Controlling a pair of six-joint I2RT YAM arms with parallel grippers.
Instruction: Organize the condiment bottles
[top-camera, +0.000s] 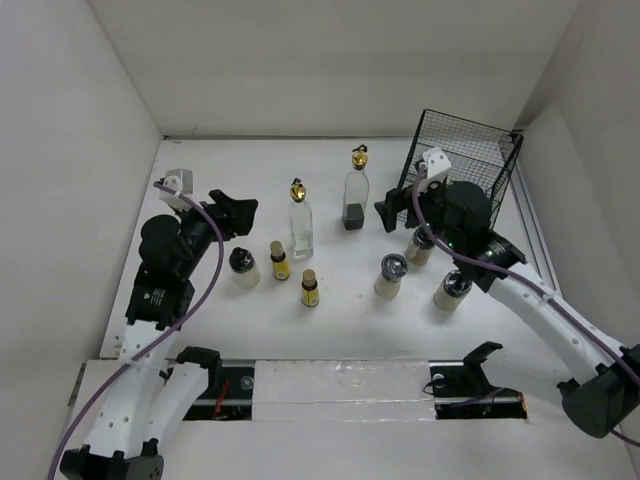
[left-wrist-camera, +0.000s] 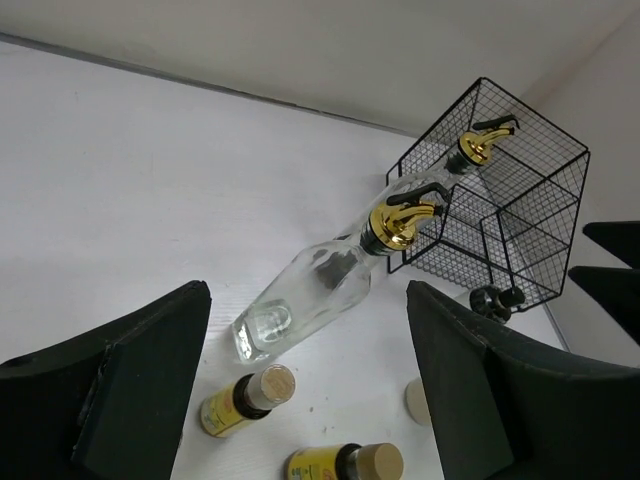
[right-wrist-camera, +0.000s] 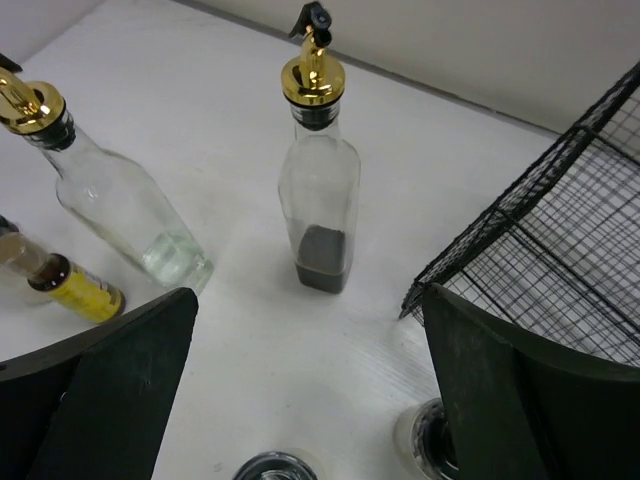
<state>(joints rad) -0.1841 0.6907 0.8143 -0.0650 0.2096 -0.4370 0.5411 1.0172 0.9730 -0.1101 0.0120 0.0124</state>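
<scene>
Two tall glass bottles with gold pourers stand mid-table: one with clear liquid (top-camera: 300, 228) (left-wrist-camera: 310, 295) (right-wrist-camera: 125, 215), one with dark liquid (top-camera: 354, 200) (right-wrist-camera: 320, 200). Two tiny yellow bottles (top-camera: 279, 262) (top-camera: 310, 289) (left-wrist-camera: 245, 398) stand in front of them. Several cream shakers stand upright: one at the left (top-camera: 244, 267), three at the right (top-camera: 390, 275) (top-camera: 453, 290) (top-camera: 420, 245). My left gripper (top-camera: 235, 215) (left-wrist-camera: 305, 395) is open and empty, left of the clear bottle. My right gripper (top-camera: 392, 213) (right-wrist-camera: 310, 400) is open and empty, right of the dark bottle.
A black wire basket (top-camera: 470, 165) (left-wrist-camera: 500, 210) (right-wrist-camera: 560, 270) stands tilted at the back right, behind my right arm. White walls close the table at the back and on both sides. A taped strip runs along the near edge (top-camera: 340, 385).
</scene>
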